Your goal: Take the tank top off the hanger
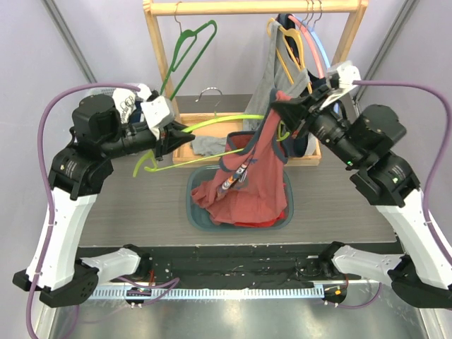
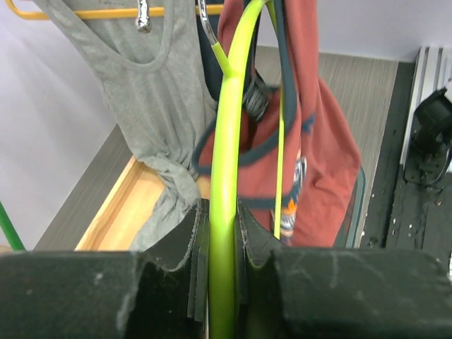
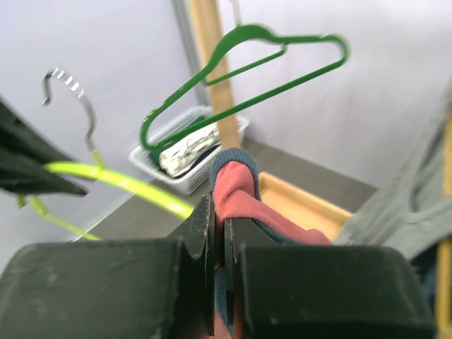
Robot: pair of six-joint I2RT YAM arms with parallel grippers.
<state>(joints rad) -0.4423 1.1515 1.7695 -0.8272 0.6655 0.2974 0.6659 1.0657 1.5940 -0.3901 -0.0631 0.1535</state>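
Background: blue hanger (image 1: 321,44), overhead only

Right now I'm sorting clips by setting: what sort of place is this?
Probably a lab mock-up of a laundry corner, not a home: a wooden clothes rail, a teal plastic basin under the red tank top, and lilac screens around the grey table.

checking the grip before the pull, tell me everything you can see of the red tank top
The red tank top looks like soft rust-red knit with dark blue trim and a small colourful print. It hangs stretched and crumpled: one strap is pinched in the shut right pincer, the lime hanger runs through it, and its lower part is bunched in the teal tub.
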